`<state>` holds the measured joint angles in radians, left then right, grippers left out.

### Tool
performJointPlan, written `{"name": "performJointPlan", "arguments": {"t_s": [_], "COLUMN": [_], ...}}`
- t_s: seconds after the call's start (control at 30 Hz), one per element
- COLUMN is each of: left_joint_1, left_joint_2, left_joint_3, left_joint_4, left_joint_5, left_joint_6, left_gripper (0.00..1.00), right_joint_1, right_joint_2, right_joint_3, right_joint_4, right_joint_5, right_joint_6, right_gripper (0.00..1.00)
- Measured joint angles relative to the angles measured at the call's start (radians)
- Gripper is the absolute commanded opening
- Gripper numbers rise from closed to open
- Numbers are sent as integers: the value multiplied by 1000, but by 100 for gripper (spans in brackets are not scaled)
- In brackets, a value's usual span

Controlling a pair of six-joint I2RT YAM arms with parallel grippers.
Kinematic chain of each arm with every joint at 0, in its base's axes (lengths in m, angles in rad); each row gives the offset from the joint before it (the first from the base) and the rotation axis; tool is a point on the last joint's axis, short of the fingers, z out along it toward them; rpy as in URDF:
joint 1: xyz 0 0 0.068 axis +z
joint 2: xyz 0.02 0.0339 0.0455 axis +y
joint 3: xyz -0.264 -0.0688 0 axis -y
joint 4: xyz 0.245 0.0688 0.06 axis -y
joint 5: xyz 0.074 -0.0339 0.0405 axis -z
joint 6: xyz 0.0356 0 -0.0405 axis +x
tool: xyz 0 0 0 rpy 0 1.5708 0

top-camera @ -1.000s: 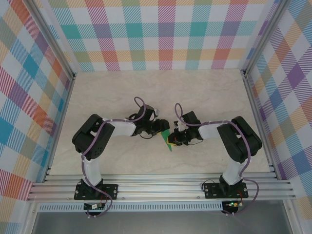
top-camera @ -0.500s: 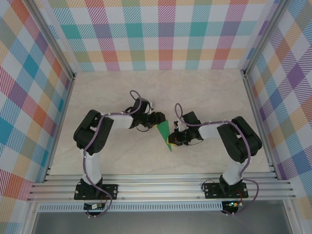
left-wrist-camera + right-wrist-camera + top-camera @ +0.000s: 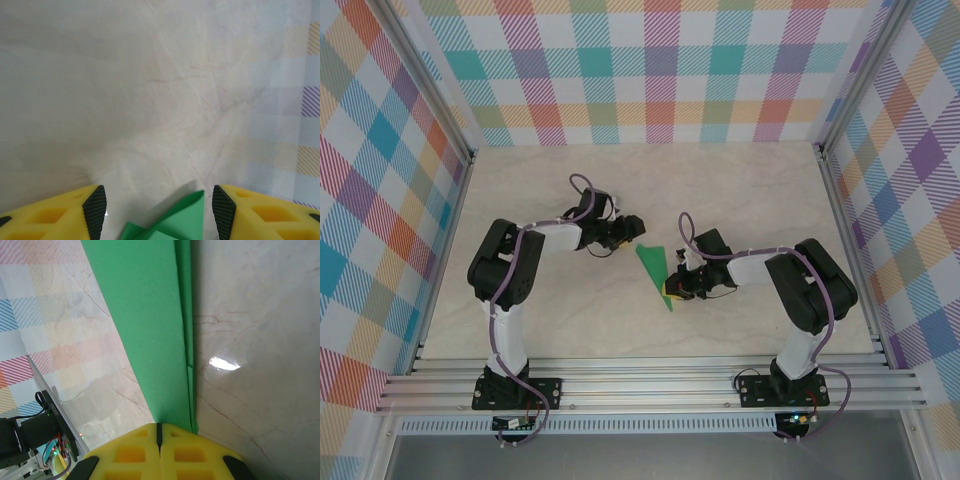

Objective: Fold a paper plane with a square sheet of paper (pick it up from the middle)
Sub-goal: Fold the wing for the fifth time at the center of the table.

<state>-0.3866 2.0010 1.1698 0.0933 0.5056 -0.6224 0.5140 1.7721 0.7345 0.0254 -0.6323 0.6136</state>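
Drawn back off the paper plane (image 3: 655, 268) with the left hand (image 3: 157, 205) parted and empty, leaving it pinched in the closed right hand (image 3: 159, 440), likely one crease done.

Two twin robot arms, the left arm (image 3: 510, 285) and the right arm (image 3: 812, 285), show black joint housings, white links, looping lilac cables (image 3: 582, 187) and black base plates (image 3: 517, 388), with yellow, recess-moulded fingers (image 3: 45, 220) faced in black pads (image 3: 95, 210).

No readable text, labels, brands, numbers or signs anywhere.
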Motion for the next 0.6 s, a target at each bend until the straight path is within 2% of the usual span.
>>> {"name": "performJointPlan", "arguments": {"t_s": [0.13, 0.27, 0.43, 0.6], "left_joint_1": [12, -14, -132, -235], "left_joint_2": [-78, -200, -230, -145], "left_joint_3": [-15, -60, -76, -81], "left_joint_4": [-37, -36, -28, 18], "left_joint_5": [-26, -35, -48, -55], "left_joint_6": [-5, -32, -75, -146], "left_gripper": [59, 51, 42, 36], "right_joint_1": [0, 0, 0, 0], "right_joint_2": [0, 0, 0, 0], "right_joint_3": [3, 8, 10, 11], "right_joint_4": [-8, -18, -18, -18], "right_joint_5": [-2, -1, -2, -5], "right_joint_6": [6, 13, 27, 44], "right_gripper": [3, 3, 3, 4]}}
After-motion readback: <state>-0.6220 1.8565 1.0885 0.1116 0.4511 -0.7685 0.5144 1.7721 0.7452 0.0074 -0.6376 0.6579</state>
